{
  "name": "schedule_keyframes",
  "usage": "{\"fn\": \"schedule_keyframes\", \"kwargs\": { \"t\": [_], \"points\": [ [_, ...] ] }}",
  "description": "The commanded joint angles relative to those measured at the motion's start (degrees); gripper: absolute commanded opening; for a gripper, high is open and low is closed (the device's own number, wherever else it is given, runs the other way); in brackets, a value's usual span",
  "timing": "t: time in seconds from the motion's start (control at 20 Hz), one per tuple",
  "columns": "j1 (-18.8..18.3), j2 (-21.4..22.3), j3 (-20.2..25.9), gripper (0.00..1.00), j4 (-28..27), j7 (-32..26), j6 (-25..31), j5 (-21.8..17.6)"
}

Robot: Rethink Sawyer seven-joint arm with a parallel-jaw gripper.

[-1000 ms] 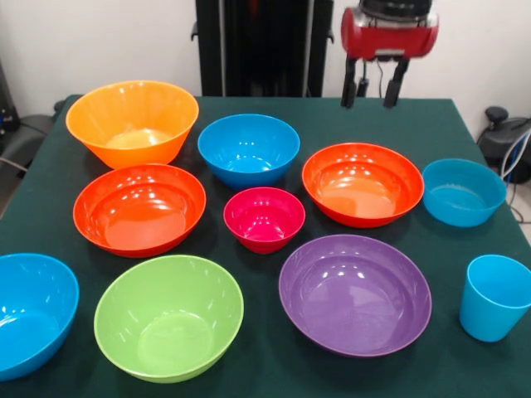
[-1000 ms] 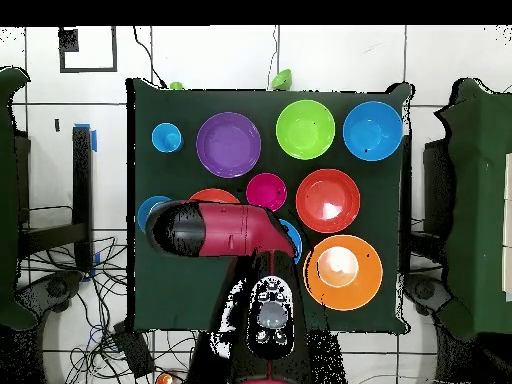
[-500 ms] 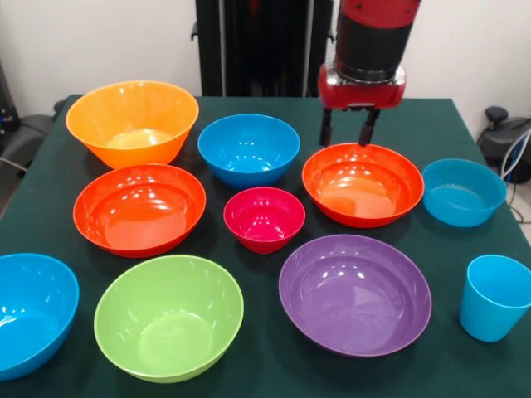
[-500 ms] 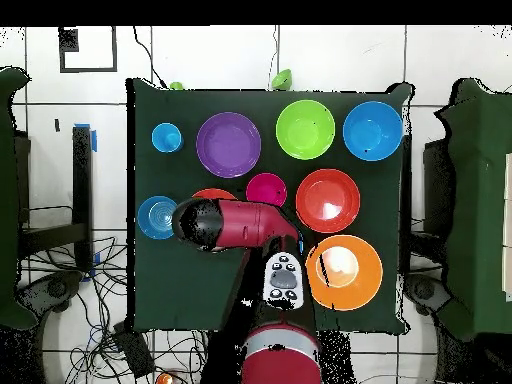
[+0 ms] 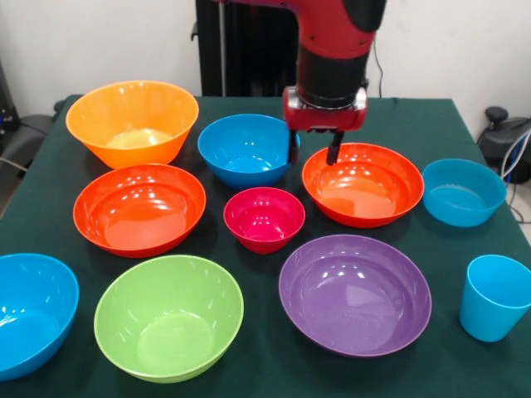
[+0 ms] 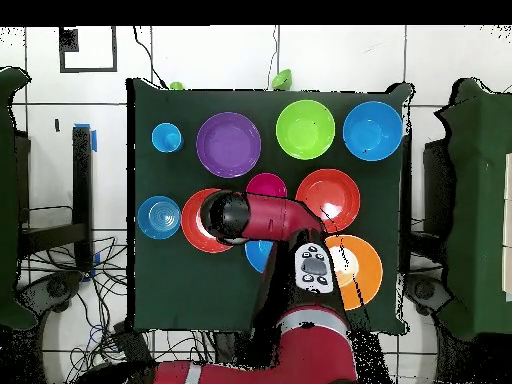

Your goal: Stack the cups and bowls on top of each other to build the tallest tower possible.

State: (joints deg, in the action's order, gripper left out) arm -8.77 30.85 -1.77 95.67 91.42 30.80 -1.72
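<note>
Arm has swung in from the bench's far corner | jaws [image 5: 314,154] widely parted, empty, low above near rim of glossy red-orange plastic bowl [image 5: 362,183] | small magenta plastic bowl [image 5: 264,218] just below-left | no tower started; first pick likely.

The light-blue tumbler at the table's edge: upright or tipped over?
Upright. The tumbler stands on its base on the table with its open mouth up, apart from every bowl.

Blue bowl [image 5: 33,313] cut by edge
</note>
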Motion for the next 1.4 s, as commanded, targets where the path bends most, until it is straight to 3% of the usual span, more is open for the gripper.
{"fn": "schedule_keyframes", "kwargs": {
  "t": [0.05, 0.4, 0.6, 1.2, 1.4],
  "points": [
    [-1.5, -3.9, 7.6, 1.00, -5.2, -1.9, -3.4, -4.4],
    [-2.6, -6.0, 9.2, 1.00, -6.5, -1.5, -4.6, -5.1],
    [-3.8, -7.7, 10.5, 1.00, -7.1, -1.3, -8.0, -6.0],
    [-2.5, -9.1, 10.2, 1.00, -11.3, -1.2, -4.7, -6.6],
    [-2.9, -7.9, 10.8, 1.00, -10.4, -2.0, -3.3, -6.6]
  ]
}}
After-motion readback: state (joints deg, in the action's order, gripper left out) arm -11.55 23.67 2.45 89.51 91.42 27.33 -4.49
